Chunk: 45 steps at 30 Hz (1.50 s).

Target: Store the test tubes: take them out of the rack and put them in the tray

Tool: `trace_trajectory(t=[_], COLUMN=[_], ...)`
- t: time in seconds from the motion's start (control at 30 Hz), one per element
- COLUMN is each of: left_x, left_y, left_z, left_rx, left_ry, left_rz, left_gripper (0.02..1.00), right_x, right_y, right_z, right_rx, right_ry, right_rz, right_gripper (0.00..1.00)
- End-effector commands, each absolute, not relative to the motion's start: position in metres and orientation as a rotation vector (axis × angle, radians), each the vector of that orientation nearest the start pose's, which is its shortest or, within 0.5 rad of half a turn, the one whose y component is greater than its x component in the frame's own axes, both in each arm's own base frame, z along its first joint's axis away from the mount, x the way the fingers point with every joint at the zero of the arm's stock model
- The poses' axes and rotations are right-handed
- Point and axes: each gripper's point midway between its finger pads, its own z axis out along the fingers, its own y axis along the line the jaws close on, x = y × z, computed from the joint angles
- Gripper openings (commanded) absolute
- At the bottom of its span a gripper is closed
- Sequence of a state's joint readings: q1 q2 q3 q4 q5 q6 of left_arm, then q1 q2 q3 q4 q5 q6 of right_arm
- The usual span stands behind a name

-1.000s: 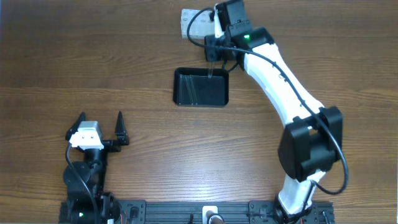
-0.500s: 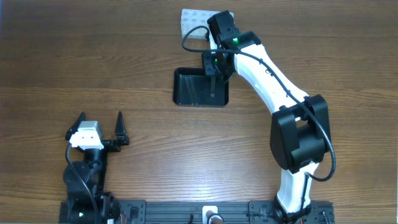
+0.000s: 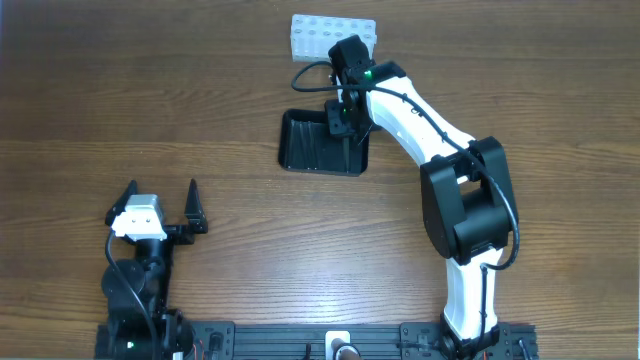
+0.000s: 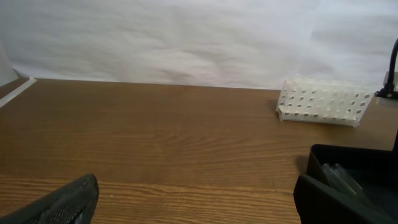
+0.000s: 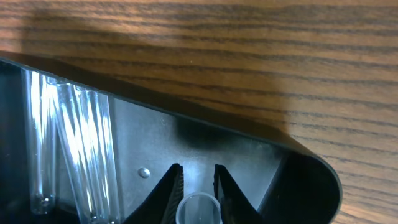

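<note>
Just a wood-grain bench (image 3: 150, 100), dark brown with even light on it, and a plain white backdrop (image 4: 155, 37) right behind.

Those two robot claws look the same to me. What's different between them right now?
The left gripper is open and empty; the right gripper is opening to let go of a test tube. The left gripper sits close to its base over bare table; the right gripper is far out over the black tray, where other tubes lie. Both have two dark fingers.
</note>
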<state>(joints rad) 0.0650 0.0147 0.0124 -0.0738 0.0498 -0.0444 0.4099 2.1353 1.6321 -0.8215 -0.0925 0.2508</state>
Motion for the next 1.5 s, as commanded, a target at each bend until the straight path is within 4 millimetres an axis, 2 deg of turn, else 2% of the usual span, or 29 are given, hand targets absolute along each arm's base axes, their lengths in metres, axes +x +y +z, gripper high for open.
trace_trajectory(t=[0.03,0.2,0.3,0.37,0.43,0.57,0.73,0.87,0.97,1.07,1.23,1.5], left_x=[0.246,0.246,0.246,0.246,0.246,0.246,0.246,0.246,0.246,0.246,0.246,0.246], left_y=[0.006,0.006,0.006,0.006,0.006,0.006,0.006,0.006,0.006,0.006,0.006,0.006], left_z=[0.157,0.157,0.157,0.157,0.157,0.157,0.157,0.157,0.157,0.157,0.157,0.157], left_rx=[-0.034,-0.034,-0.034,-0.034,-0.034,-0.034,-0.034,-0.034,-0.034,-0.034,-0.034,-0.034], left_ry=[1.643,1.643,1.643,1.643,1.643,1.643,1.643,1.643,1.643,1.643,1.643,1.643], left_rz=[-0.022,-0.022,-0.022,-0.022,-0.022,-0.022,-0.022,-0.022,-0.022,-0.022,-0.022,-0.022], left_gripper=[1.0,1.0,1.0,1.0,1.0,1.0,1.0,0.998,1.0,0.998,1.0,1.0], right_x=[0.418,0.42,0.426,0.433,0.44,0.45,0.449,0.434,0.408,0.375,0.324,0.272], right_y=[0.203,0.205,0.205,0.205,0.203,0.192,0.158,0.128,0.104,0.085,0.052,0.037], right_z=[0.026,0.027,0.038,0.057,0.085,0.154,0.22,0.253,0.262,0.261,0.254,0.24], right_rx=[-0.256,-0.242,-0.235,-0.235,-0.263,-0.311,-0.331,-0.328,-0.285,-0.249,-0.179,-0.129], right_ry=[2.922,2.916,2.885,2.831,2.753,2.575,2.414,2.316,2.269,2.24,2.161,1.949], right_rz=[0.227,0.237,0.249,0.267,0.285,0.303,0.268,0.223,0.165,0.106,-0.015,0.016], right_gripper=[0.226,0.286,0.297,0.332,0.364,0.426,0.483,0.538,0.581,0.636,0.84,0.991])
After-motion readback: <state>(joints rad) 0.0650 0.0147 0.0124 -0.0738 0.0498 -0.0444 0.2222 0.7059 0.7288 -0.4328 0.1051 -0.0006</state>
